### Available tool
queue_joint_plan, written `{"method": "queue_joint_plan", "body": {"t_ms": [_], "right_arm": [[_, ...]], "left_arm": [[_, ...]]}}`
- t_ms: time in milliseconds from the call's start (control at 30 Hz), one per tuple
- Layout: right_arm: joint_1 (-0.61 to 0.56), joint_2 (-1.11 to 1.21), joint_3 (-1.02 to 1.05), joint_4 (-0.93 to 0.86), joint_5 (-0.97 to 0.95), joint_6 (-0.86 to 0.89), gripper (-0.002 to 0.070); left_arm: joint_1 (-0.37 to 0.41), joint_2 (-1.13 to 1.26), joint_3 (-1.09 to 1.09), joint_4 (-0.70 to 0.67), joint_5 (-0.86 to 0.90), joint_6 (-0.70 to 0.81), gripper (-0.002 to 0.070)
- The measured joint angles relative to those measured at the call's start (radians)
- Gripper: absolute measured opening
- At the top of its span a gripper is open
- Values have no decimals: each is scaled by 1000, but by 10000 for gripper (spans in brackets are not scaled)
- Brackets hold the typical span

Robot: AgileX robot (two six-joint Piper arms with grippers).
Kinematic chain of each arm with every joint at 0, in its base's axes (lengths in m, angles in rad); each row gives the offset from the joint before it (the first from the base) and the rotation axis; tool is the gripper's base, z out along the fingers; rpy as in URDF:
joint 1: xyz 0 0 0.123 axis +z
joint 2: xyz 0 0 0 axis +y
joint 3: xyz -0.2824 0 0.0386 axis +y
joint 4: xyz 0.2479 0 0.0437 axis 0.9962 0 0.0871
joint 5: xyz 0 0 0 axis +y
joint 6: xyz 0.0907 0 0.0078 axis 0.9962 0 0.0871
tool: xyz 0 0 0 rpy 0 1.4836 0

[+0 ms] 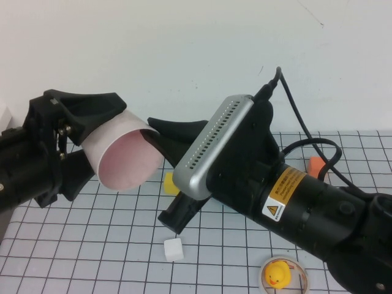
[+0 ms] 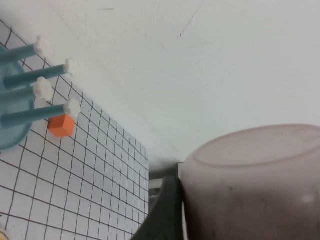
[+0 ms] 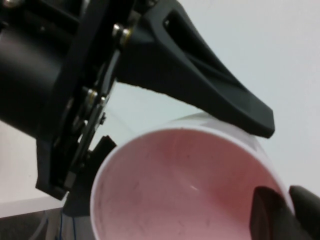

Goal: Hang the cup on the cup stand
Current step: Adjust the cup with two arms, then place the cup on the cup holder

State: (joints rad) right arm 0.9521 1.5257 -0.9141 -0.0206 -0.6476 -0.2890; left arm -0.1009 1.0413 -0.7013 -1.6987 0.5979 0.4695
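Observation:
The pale pink cup (image 1: 128, 162) is held in the air at the left, lying on its side with its mouth towards the right arm. My left gripper (image 1: 92, 144) is open and closing around the cup's body; the left wrist view shows one finger (image 2: 165, 210) against the cup (image 2: 250, 175). My right gripper (image 1: 154, 138) is at the cup's rim. In the right wrist view (image 3: 285, 212) one finger is inside the cup (image 3: 185, 190) and one outside, closed on the wall. The cup stand (image 2: 15, 130), teal with white-capped blue pegs, shows only in the left wrist view.
On the gridded table lie a white cube (image 1: 174, 249), an orange block (image 1: 315, 166), a yellow object (image 1: 170, 182) partly hidden by the right gripper, and a ring with a yellow duck (image 1: 282, 274) at the front. The right arm fills the right half of the high view.

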Motion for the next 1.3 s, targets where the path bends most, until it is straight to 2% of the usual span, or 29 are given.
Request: {"method": "queue_joint_plan", "body": {"t_ms": [200, 300, 633, 733, 833, 1000, 1067, 1200, 1300], "right_arm": [[0, 0, 0, -56, -4, 9, 29], [0, 0, 0, -80, -4, 18, 32], [0, 0, 0, -51, 10, 19, 35], [2, 0, 0, -51, 24, 21, 57], [9, 0, 0, -53, 57, 48, 143], [15, 0, 0, -59, 75, 120, 417], [15, 0, 0, -59, 93, 126, 481], [15, -15, 0, -59, 157, 163, 524], [15, -53, 0, -61, 290, 186, 527]], "left_arm": [[0, 0, 0, 4, 0, 0, 671], [0, 0, 0, 1, 0, 9, 629], [2, 0, 0, -6, -4, 44, 628], [2, 0, 0, -6, -13, 62, 623], [2, 0, 0, -6, -34, 121, 575], [2, 6, -30, 0, -93, 242, 573], [2, 8, -59, 0, -117, 284, 573], [2, 11, -131, 0, -162, 402, 573], [2, 42, -206, -3, -180, 538, 573]]}}
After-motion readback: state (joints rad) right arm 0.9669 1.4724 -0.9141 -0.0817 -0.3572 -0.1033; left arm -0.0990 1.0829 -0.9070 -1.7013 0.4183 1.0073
